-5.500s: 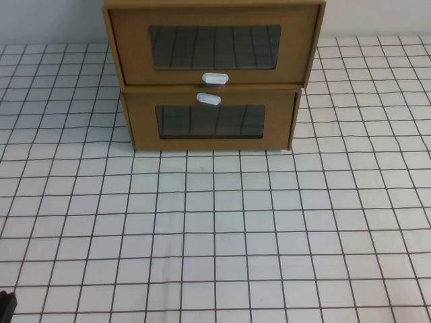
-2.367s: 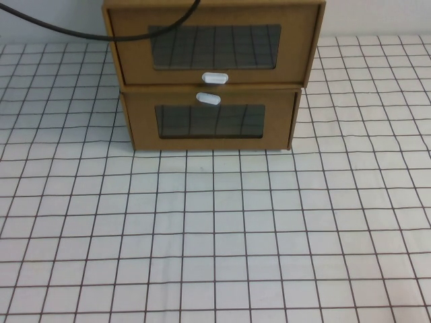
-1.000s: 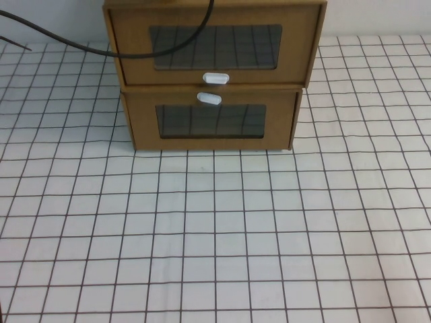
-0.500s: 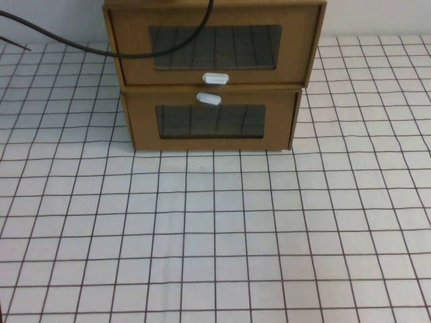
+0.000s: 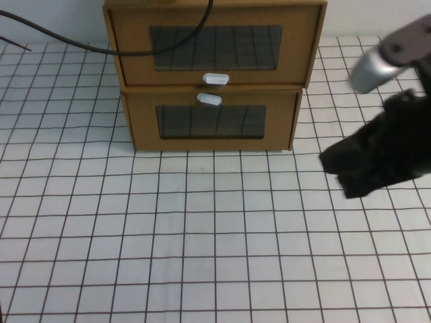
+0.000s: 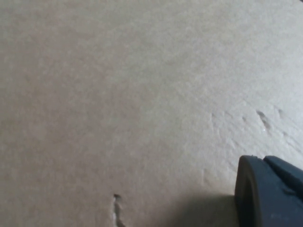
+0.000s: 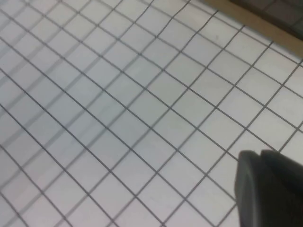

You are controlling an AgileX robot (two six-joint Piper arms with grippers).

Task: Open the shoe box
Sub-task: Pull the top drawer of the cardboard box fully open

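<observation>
High view: two brown shoe boxes are seen stacked at the far middle of the table (image 5: 168, 235), the top box (image 5: 128, 40) set on the bottom box (image 5: 141, 124), both fronts closed flush. Each front is fitted with a dark window. The white top handle (image 5: 215, 79) is placed at the lower edge of its front and the white bottom handle (image 5: 209, 100) at the upper edge of its own, so the two are found just apart. A black cable (image 5: 67, 39) is strung from the left across the top box's front and up past its upper edge. Over on the right, the right gripper (image 5: 343, 168) is caught as a dark blur above the table, off to the right of the bottom box and apart from it. Its jaws are pressed together, and nothing is gripped or touched.

Left wrist view: plain brown cardboard (image 6: 118, 94) is shown filling the frame, dented in places. The left gripper (image 6: 267, 194) is glimpsed at one corner, close against that cardboard. How wide it stands cannot be told.

Right wrist view: the gridded table is seen beneath the right gripper (image 7: 267, 189), and a brown box edge is just caught at the corner.
</observation>
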